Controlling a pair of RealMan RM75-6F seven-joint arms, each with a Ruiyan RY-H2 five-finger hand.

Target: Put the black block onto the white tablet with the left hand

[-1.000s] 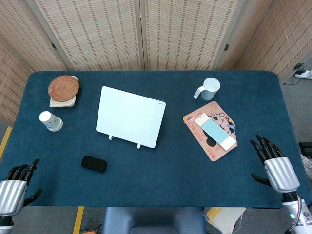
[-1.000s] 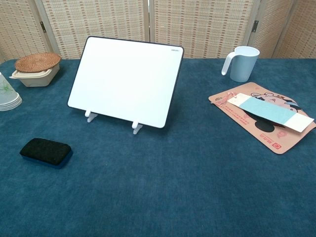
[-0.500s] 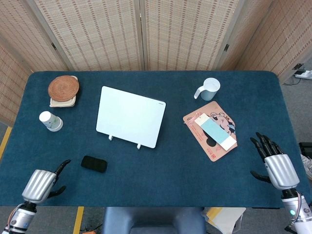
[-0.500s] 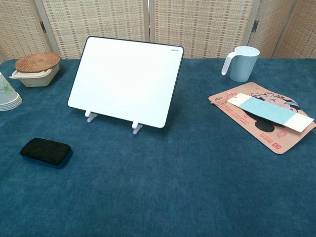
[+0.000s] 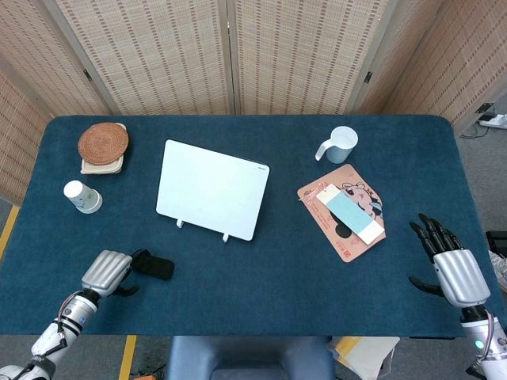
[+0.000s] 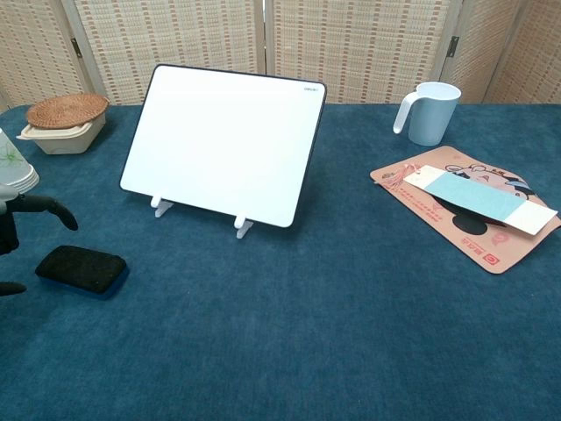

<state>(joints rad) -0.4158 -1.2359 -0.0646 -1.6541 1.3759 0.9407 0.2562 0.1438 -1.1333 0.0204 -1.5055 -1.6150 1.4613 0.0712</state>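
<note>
At counter's near-left edge, open, empty left hand (image 5: 106, 271) flanks black block (image 5: 154, 267); close fingers across its short sides.

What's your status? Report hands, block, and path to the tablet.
Left hand open beside black block, no grip yet. Right hand open, idle. Block on table, clear path to white tablet.

A matt, napped blue cloth covers the tabletop (image 5: 277, 269). The white tablet (image 6: 223, 145) shows a smooth, faintly glossy face; the black block (image 6: 81, 268) looks fuzzy and matt. A woven rattan mat (image 5: 103, 142) tops a pale plastic box, and the left robot hand (image 5: 106, 271) has a brushed-metal shell.
</note>
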